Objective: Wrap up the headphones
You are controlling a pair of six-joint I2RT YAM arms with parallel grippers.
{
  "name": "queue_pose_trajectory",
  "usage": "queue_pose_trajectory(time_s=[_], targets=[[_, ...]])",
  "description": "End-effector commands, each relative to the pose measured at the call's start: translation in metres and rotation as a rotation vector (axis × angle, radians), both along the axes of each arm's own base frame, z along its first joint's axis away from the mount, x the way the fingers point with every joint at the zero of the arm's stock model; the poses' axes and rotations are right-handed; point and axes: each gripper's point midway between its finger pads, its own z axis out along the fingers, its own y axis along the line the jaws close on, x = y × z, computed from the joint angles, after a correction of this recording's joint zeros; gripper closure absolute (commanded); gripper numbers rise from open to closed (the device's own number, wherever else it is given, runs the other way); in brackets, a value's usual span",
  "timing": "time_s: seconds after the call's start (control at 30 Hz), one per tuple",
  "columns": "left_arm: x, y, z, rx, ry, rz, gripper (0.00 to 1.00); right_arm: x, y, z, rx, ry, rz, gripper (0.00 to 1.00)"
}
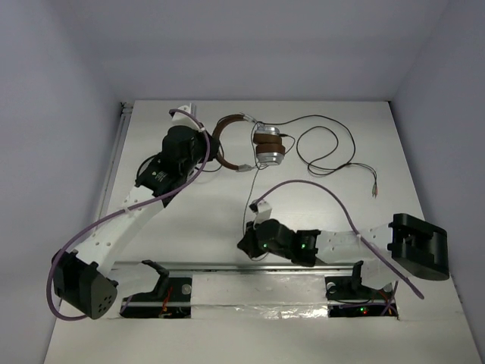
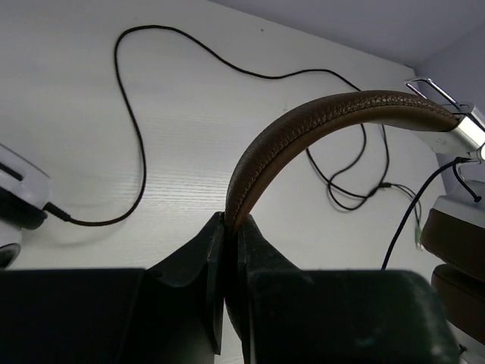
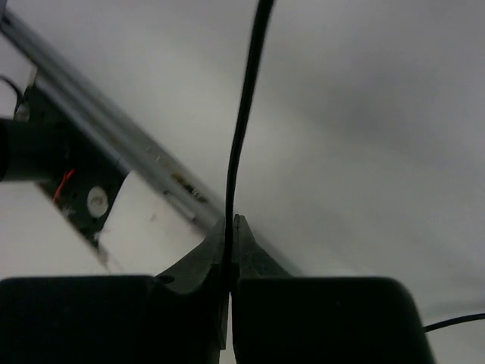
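The headphones (image 1: 254,144) are held up above the far middle of the table, with a brown headband (image 1: 219,140) and silver earcups (image 1: 267,148). My left gripper (image 1: 212,158) is shut on the headband; in the left wrist view the jaws (image 2: 231,221) pinch the leather band (image 2: 318,121), and both earcups show at the right edge. The thin black cable (image 1: 326,148) loops to the right of the earcups, and a strand (image 1: 252,189) runs down to my right gripper (image 1: 248,241). In the right wrist view that gripper (image 3: 231,227) is shut on the cable (image 3: 246,114).
A metal rail (image 1: 227,266) crosses the near edge in front of the arm bases and also shows in the right wrist view (image 3: 114,129). A white-and-black round object (image 2: 19,197) sits at the left edge of the left wrist view. Grey walls enclose the table.
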Motion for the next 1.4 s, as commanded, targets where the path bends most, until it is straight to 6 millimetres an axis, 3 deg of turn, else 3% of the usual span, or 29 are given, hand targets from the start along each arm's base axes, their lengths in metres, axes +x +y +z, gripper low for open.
queue_pose_trajectory(time_s=[0.0, 0.03, 0.07, 0.13, 0.17, 0.23, 0.27, 0.43, 0.57, 0.73, 1.03, 1.23, 1.37], targets=[[0.019, 0.012, 0.036, -0.116, -0.131, 0.137, 1.0, -0.034, 0.009, 0.011, -0.079, 0.029, 0.02, 1.0], [0.022, 0.018, 0.029, -0.096, -0.123, 0.169, 1.0, -0.04, 0.007, 0.012, -0.106, 0.023, 0.006, 1.0], [0.023, 0.02, 0.015, -0.075, -0.102, 0.184, 1.0, -0.059, 0.001, 0.01, -0.164, 0.021, 0.041, 1.0], [0.024, 0.023, 0.004, -0.062, -0.093, 0.2, 1.0, -0.067, 0.006, 0.03, -0.156, 0.01, 0.045, 1.0], [0.022, 0.025, -0.014, -0.044, -0.065, 0.205, 1.0, -0.071, 0.0, 0.035, -0.176, 0.01, 0.054, 1.0], [0.013, 0.015, -0.027, -0.027, -0.067, 0.188, 1.0, -0.071, 0.0, 0.055, -0.163, 0.0, 0.063, 1.0], [0.006, 0.014, -0.046, 0.002, -0.04, 0.185, 1.0, -0.07, -0.008, 0.057, -0.191, -0.007, 0.063, 1.0], [-0.029, 0.006, -0.117, 0.127, 0.084, 0.146, 1.0, -0.048, -0.042, 0.109, -0.238, -0.122, -0.018, 1.0], [-0.056, -0.009, -0.142, 0.172, 0.132, 0.076, 1.0, -0.024, -0.067, 0.146, -0.282, -0.245, -0.071, 1.0], [-0.087, -0.026, -0.158, 0.268, 0.168, -0.007, 1.0, 0.009, -0.092, 0.17, -0.299, -0.306, -0.141, 1.0], [-0.127, -0.038, -0.152, 0.289, 0.215, -0.194, 1.0, 0.051, -0.138, 0.171, -0.481, -0.373, -0.271, 1.0], [-0.147, -0.06, -0.156, 0.34, 0.267, -0.388, 1.0, 0.07, -0.143, 0.178, -0.538, -0.428, -0.31, 1.0], [-0.164, -0.087, -0.15, 0.288, 0.259, -0.567, 1.0, 0.081, -0.135, 0.181, -0.53, -0.469, -0.29, 1.0]])
